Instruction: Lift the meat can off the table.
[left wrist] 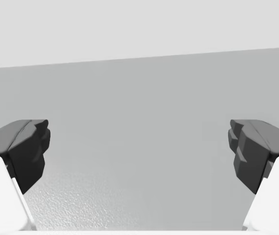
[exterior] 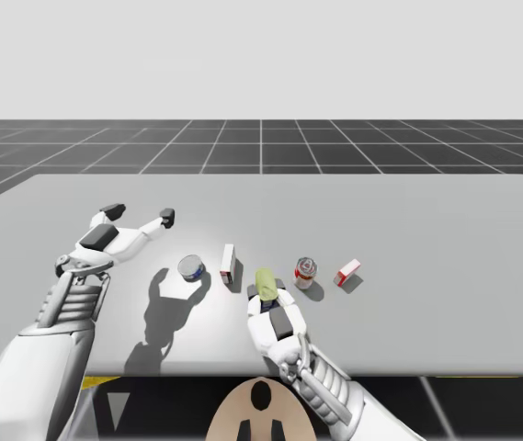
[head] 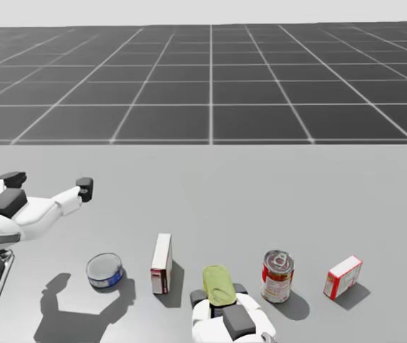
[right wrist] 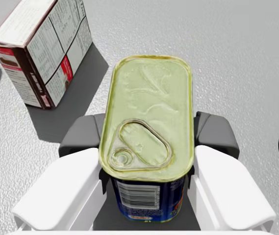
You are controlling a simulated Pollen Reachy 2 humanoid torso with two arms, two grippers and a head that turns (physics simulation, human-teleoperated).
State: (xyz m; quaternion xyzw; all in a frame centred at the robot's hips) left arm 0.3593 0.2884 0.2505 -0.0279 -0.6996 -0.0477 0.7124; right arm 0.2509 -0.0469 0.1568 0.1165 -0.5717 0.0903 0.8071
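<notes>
The meat can is a rectangular tin with a yellow-green pull-tab lid and dark blue sides. It stands upright between the fingers of my right gripper, which is shut on it, one finger against each long side. The same can shows in the high view near the table's front middle, and in the head view with the right gripper around it. I cannot tell whether its base touches the table. My left gripper hovers open at the far left, holding nothing.
A white and red box stands just left of the meat can, with a flat round blue can beyond it. To the right are a red cylindrical can and a small red and white box. The grey table stretches far back.
</notes>
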